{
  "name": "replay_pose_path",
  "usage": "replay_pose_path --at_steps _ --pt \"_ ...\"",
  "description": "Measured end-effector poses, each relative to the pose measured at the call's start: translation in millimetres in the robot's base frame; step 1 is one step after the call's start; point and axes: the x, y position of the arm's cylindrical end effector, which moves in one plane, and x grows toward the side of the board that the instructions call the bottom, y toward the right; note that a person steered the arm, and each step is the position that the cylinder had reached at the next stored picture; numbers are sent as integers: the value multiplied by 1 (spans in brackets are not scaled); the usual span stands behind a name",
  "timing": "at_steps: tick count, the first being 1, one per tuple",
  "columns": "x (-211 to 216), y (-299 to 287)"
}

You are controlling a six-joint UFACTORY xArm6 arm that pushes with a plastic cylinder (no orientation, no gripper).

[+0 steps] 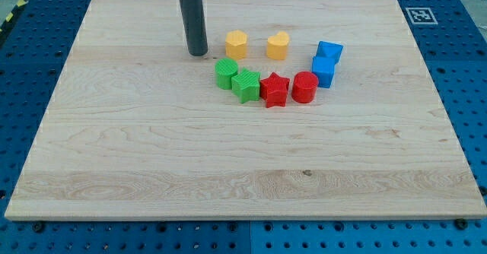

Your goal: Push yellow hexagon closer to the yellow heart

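tip (198,53) on counter (152,170) just left of yellow hexagon (237,44), not touching, yellow heart (278,46) near hexagon's right, tool is a bare rod, no jaws

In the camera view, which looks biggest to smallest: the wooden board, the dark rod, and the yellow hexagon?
1. Wooden board, by far the biggest.
2. Dark rod, ending at my tip, left of the hexagon.
3. Yellow hexagon, smallest. It looks about the same size as the yellow heart.
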Motion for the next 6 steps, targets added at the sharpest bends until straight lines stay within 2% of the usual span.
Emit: replay_pose_path --at_steps 5,6 --pt "3 24" --pt "13 53"
